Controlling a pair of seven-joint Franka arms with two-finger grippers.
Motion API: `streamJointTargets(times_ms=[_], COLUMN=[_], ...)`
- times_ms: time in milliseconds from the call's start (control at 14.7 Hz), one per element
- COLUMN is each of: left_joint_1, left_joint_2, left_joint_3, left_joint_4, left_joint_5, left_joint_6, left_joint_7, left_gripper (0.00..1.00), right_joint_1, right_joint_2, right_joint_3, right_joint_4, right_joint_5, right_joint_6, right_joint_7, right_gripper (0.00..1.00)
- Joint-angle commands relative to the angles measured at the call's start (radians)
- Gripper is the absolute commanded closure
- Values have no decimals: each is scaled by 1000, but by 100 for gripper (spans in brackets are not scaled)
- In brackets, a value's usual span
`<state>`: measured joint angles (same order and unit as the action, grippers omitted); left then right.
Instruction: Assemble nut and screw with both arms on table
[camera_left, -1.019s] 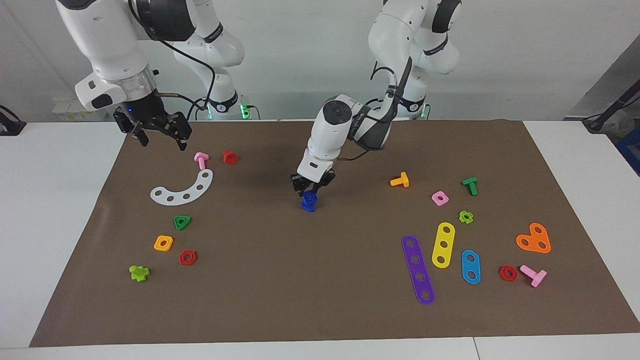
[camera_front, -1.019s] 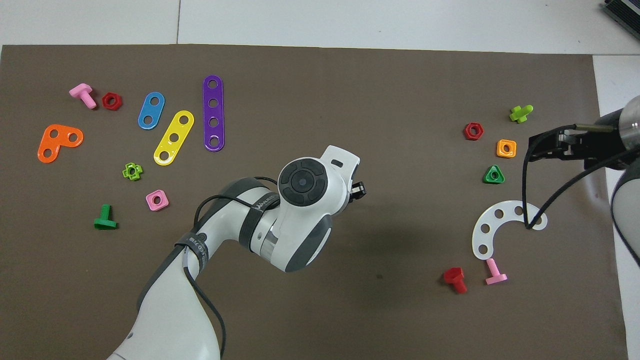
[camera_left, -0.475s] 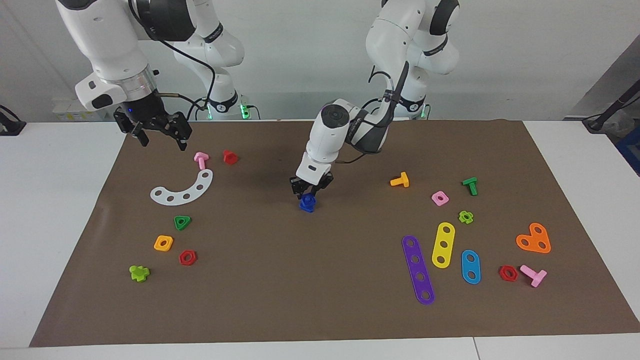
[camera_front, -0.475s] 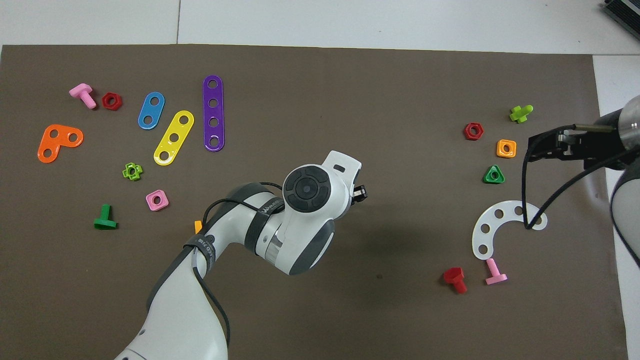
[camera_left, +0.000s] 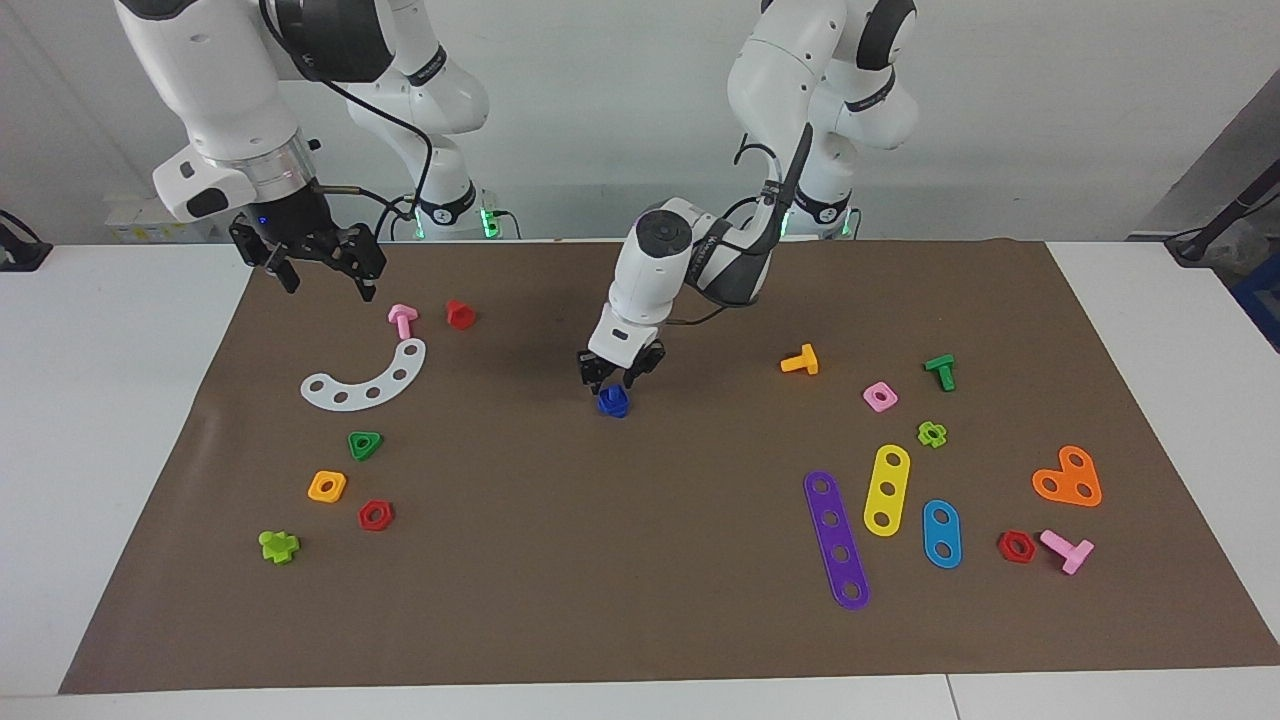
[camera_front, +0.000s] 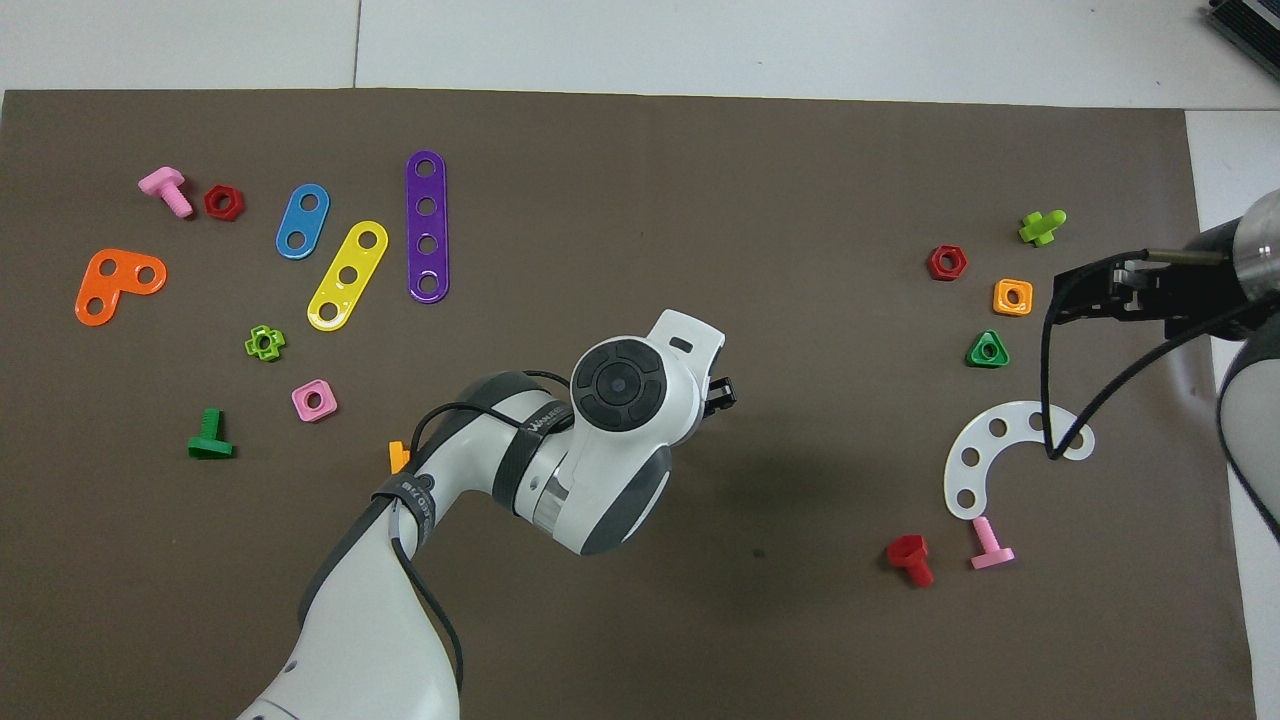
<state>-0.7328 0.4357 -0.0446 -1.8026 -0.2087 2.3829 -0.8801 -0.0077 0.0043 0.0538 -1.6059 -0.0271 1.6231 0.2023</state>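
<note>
A small dark-blue piece (camera_left: 613, 402) stands on the brown mat (camera_left: 640, 560) near the middle of the table. I cannot tell the nut and the screw apart in it. My left gripper (camera_left: 620, 379) points down right over it, at its top; whether they touch does not show. In the overhead view the left arm's hand (camera_front: 625, 385) hides the blue piece, and only the gripper's tip (camera_front: 720, 390) shows. My right gripper (camera_left: 322, 283) waits open and empty above the mat's corner at the right arm's end, and it also shows in the overhead view (camera_front: 1095, 295).
Near the right gripper lie a pink bolt (camera_left: 402, 320), a red bolt (camera_left: 460, 314) and a white curved strip (camera_left: 368, 380). Toward the left arm's end lie an orange bolt (camera_left: 800, 360), a pink square nut (camera_left: 880, 396) and several coloured strips (camera_left: 836, 540).
My left gripper has come down and slightly toward the robots over the blue piece, which stays almost in place on the mat. The right arm has not moved.
</note>
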Motion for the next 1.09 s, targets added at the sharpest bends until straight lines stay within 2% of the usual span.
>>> streamJointTargets(times_ms=[0, 204, 340, 815, 1019], left_joint_1=[3, 58, 123, 380, 492], left_joint_2=[-9, -14, -40, -250, -340], left_joint_3=[20, 26, 25, 23, 25], left_joint_4=[3, 52, 63, 51, 51], left_joint_5=[-3, 14, 67, 63, 64], left_joint_6=[-29, -169, -244, -542, -755], left_joint_7=[-7, 1, 19, 401, 599], left_gripper=[0, 0, 0, 0, 0], right_joint_1=[-11, -11, -9, -6, -3], right_joint_2=[-17, -17, -17, -18, -24], right_joint_3=[6, 6, 6, 6, 8], right_joint_4=[-19, -19, -19, -20, -32], right_joint_5=[18, 18, 18, 9, 7], right_joint_6=[0, 0, 0, -2, -2], right_joint_7=[-21, -20, -20, -20, -17], right_gripper=[0, 0, 0, 0, 0])
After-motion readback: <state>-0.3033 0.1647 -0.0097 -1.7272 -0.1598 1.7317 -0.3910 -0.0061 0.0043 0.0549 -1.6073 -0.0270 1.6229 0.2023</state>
